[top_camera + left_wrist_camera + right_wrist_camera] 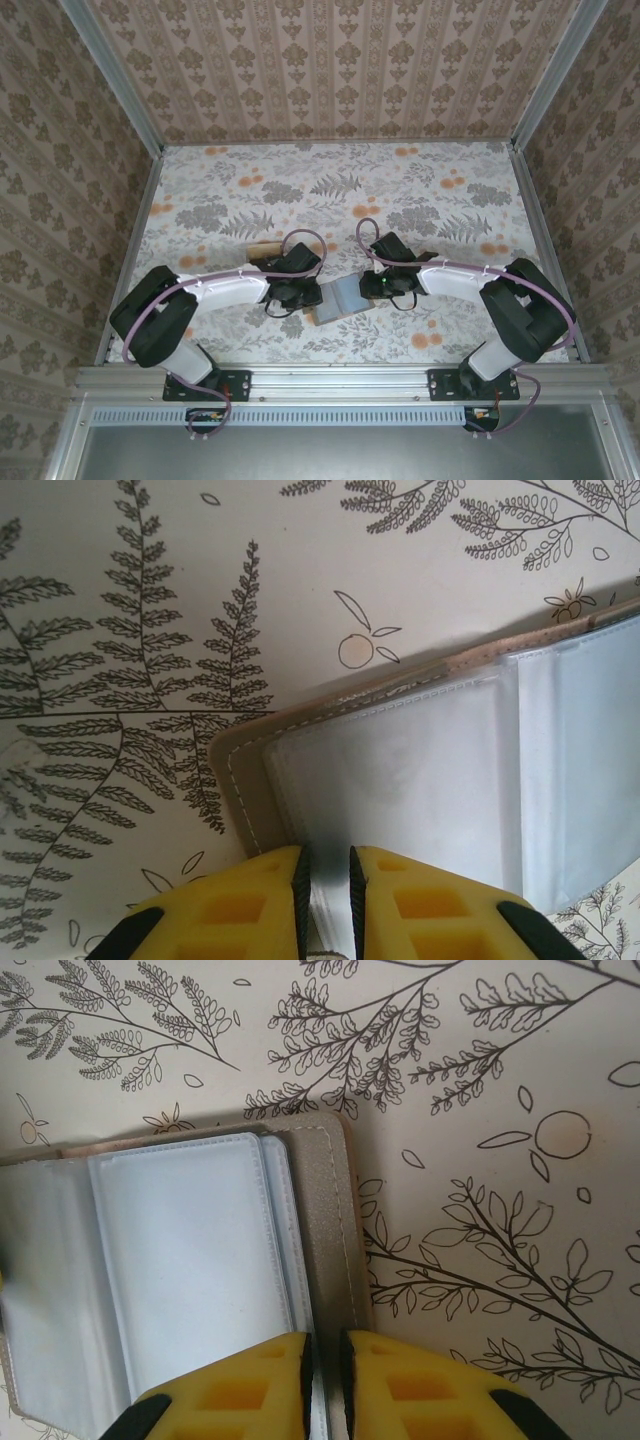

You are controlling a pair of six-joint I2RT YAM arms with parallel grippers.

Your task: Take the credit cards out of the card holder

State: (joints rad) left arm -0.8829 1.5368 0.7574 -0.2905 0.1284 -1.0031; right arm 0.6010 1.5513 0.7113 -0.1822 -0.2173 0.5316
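The tools are held over both panels of the holder [340, 298], which lies opened flat on the table [450, 180] near its 6 o'clock edge, midway between the two arms. The left tool [325, 895] is part open over the edge of the 9 o'clock panel, with nothing pinched between the yellow fingers [250, 905]. The right tool [325, 1380] is part open over the edge of the 3 o'clock panel in the same way. Clear sleeves [180, 1260] are turned face up inside the grey-brown cover; they look pale, and whether cards are inside cannot be told. A tan thing [262, 248] is seen at 10 o'clock of the holder, beyond the left arm; what it is cannot be told.

The step in hand is judged to be the pinning and spreading of the holder, so that a sleeve mouth can be reached; no card is yet being drawn. For the next move one tool is needed as an anchor, while the other is shifted to a sleeve's open edge and closed on a card's rim alone. If sleeve and card are pinched together, the whole holder is likely to be dragged.
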